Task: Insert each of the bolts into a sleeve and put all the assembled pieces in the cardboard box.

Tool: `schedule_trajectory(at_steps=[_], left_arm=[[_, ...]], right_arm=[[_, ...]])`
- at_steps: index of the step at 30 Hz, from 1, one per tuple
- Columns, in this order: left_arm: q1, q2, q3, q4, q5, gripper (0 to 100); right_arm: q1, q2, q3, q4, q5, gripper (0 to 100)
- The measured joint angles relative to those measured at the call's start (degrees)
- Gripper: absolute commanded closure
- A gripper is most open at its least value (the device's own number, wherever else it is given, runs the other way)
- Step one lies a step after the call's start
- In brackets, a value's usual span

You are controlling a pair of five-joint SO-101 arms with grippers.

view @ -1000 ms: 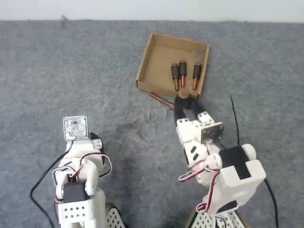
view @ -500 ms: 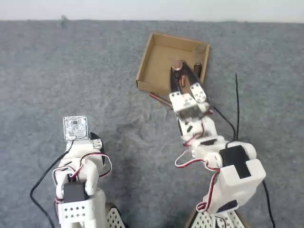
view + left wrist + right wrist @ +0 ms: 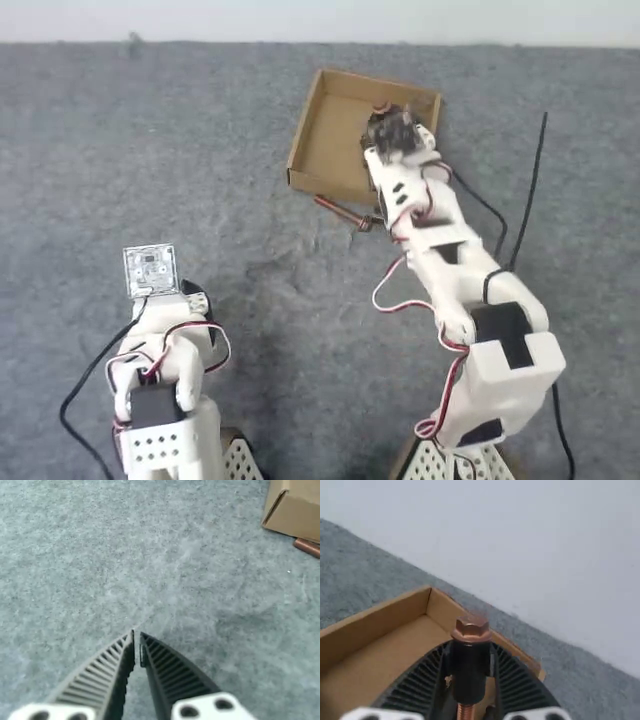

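We're on the drop-off: the right end effector [image 3: 392, 125] pinches a sleeved bolt [image 3: 469, 667] above the cardboard box [image 3: 318, 120]. A second ago it hung outside the near wall. Next, we'd lower and release. The left end effector [image 3: 137, 647] sits pressed together over the carpet, and a loose bolt [image 3: 340, 212] waits outside.

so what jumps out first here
The right end effector is shut on a sleeved bolt over the cardboard box. One bare copper bolt lies on the grey carpet beside the box's near wall, while the left end effector sits shut over the carpet.
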Motion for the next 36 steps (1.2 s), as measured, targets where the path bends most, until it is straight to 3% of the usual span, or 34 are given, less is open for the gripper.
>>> schedule_trajectory(at_steps=[8, 19, 25, 36], left_arm=[[0.0, 0.0, 0.0, 0.0, -0.09, 99], [0.0, 0.0, 0.0, 0.0, -0.09, 99], [0.0, 0.0, 0.0, 0.0, -0.09, 99], [0.0, 0.0, 0.0, 0.0, -0.09, 99]], right_arm=[[1.76, 2.02, -13.54, 25.05, -7.65, 99.1], [2.29, 17.23, -35.87, 51.69, -8.62, 98.4], [3.52, 22.33, -45.98, 59.25, -13.1, 85.7], [3.78, 25.14, -53.36, 65.05, -14.24, 85.4]])
